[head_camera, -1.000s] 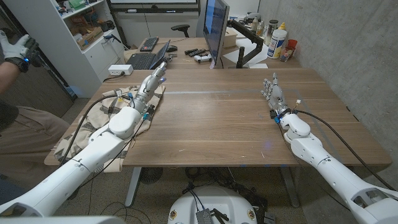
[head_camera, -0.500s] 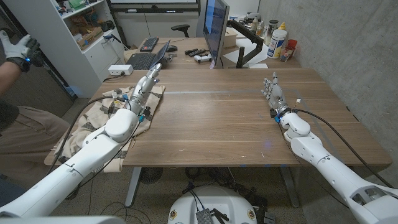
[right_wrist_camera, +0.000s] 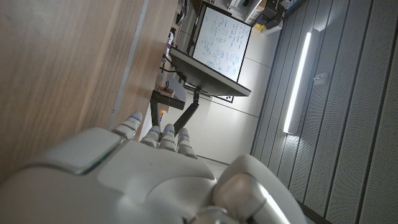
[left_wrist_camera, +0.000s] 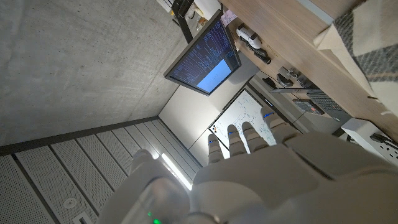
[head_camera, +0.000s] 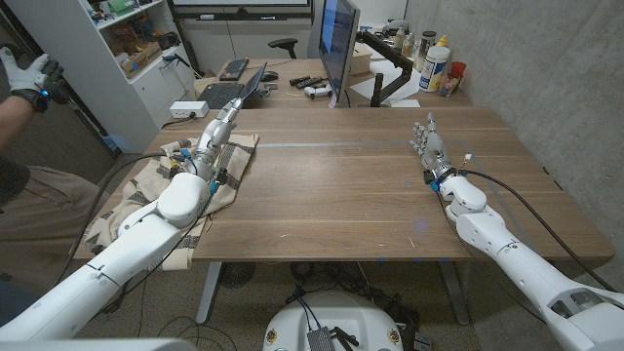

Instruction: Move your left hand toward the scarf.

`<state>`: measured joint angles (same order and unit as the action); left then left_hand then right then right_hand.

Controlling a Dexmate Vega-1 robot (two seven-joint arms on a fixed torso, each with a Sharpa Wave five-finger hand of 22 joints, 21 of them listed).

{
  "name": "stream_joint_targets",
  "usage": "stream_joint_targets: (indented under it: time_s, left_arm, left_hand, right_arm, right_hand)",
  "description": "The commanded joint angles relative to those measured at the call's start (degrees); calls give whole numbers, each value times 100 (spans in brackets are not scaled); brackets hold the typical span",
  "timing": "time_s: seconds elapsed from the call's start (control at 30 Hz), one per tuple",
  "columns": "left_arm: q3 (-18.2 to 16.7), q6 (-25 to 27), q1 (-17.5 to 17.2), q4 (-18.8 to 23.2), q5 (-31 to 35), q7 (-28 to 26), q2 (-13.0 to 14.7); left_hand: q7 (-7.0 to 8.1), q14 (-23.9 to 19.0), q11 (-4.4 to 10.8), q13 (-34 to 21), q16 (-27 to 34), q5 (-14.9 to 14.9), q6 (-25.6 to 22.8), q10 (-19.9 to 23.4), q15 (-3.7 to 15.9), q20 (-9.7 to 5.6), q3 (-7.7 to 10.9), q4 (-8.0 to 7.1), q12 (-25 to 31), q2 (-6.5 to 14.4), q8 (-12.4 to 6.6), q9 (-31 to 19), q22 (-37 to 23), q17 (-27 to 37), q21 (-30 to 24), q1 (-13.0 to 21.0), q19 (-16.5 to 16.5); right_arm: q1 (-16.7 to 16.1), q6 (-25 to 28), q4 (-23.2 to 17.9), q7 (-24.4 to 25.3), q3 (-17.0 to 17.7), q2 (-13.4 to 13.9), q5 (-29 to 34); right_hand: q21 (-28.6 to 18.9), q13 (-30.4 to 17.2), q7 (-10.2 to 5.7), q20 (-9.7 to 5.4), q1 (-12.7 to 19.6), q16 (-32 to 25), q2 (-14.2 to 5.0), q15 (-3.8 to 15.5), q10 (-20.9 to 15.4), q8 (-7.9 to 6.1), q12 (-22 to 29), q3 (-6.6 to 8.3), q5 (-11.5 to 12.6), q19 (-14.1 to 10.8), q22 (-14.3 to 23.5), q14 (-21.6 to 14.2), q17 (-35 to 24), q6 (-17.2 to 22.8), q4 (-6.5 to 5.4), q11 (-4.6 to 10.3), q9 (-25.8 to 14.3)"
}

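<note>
The left hand [head_camera: 215,134] is seen above the desk's [head_camera: 370,195] left edge, fingers stretched out together and apart from any object, nothing held. Just beneath and beside it the scarf [head_camera: 146,185] lies on the desk top by that edge, checked beige and grey, only a corner hanging over the front edge. It is judged soft, light and limp, likely to bunch and slide; a gathered fold on the desk top is judged the best place to be pinched. The right hand [head_camera: 429,146] is held upright and empty, well apart
</note>
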<state>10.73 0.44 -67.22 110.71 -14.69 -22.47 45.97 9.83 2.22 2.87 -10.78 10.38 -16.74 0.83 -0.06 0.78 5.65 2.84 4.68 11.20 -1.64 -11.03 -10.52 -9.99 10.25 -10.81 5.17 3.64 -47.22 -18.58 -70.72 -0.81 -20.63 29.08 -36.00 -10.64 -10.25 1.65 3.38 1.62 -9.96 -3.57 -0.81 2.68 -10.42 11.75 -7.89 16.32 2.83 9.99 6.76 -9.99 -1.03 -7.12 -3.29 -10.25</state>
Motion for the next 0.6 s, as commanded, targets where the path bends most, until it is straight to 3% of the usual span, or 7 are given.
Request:
stream_joint_targets:
  time_s: [0.03,0.4,0.6]
  left_arm:
    - [-278,507,-327,348,259,-373,73]
    - [-473,1270,-611,745,655,-759,144]
    - [-557,1405,-728,817,804,-830,154]
  left_hand:
    - [4,44,23,-8,25,12,-14,-36,-8,28,15,53,7,28,-22,-30,-23,13,-4,67,-16]
    - [6,83,16,-7,16,21,-15,-36,-37,69,18,65,12,38,-23,-30,-23,13,6,87,-66]
    - [4,101,13,-7,13,25,-10,-50,-43,78,21,72,9,44,-22,-29,-23,13,5,98,-79]
  right_arm:
    - [60,3,76,-24,-22,-21,10]
    - [98,22,105,-10,-58,-55,37]
    - [112,40,76,16,-71,-44,71]
  right_hand:
    - [-22,-32,52,-12,7,-35,-66,3,-4,-31,22,-25,34,66,18,46,-9,-22,-2,-51,-17]
    - [-24,-32,50,-12,8,-35,-69,6,-4,-31,23,-26,33,69,18,50,-9,-23,-1,-48,-17]
    - [-26,-32,43,-13,9,-35,-70,17,-3,-33,23,-27,32,69,18,55,-9,-18,0,-48,-16]
